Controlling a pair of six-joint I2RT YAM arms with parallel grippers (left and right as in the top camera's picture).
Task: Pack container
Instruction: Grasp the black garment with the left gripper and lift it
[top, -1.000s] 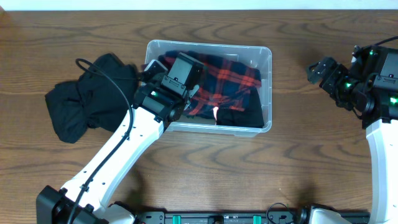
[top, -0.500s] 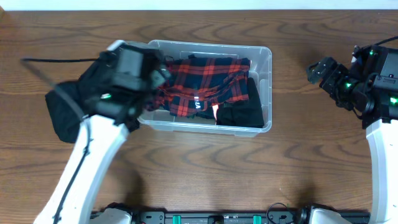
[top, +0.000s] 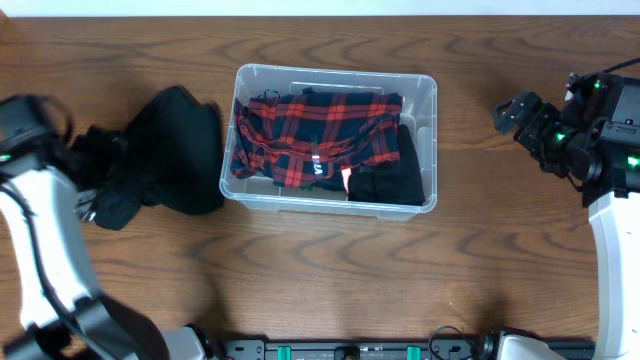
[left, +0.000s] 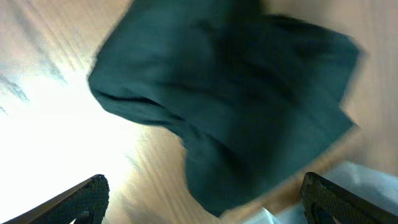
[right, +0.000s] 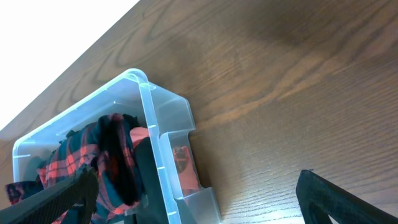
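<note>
The container (top: 425, 92), a clear plastic bin, stands in the middle of the table. A red and navy plaid garment (top: 315, 135) lies in it, with a black garment (top: 395, 180) at its right end. A heap of black cloth (top: 165, 150) rests on the table just left of the bin. My left arm (top: 28, 130) is blurred at the far left, beside that heap. In the left wrist view my left gripper (left: 205, 182) is open and empty, with the black cloth (left: 236, 93) ahead of it. My right gripper (top: 510, 114) hangs open and empty to the right of the bin.
In the right wrist view the container's (right: 158, 134) far right corner and the plaid garment (right: 81, 149) are at the left, with mostly bare wooden table between the open fingers (right: 339, 199). The table's far edge runs along the top of the overhead view.
My left gripper has opened, left the plaid garment in the container and swung out to the far left by the black heap. The right arm has not moved.
</note>
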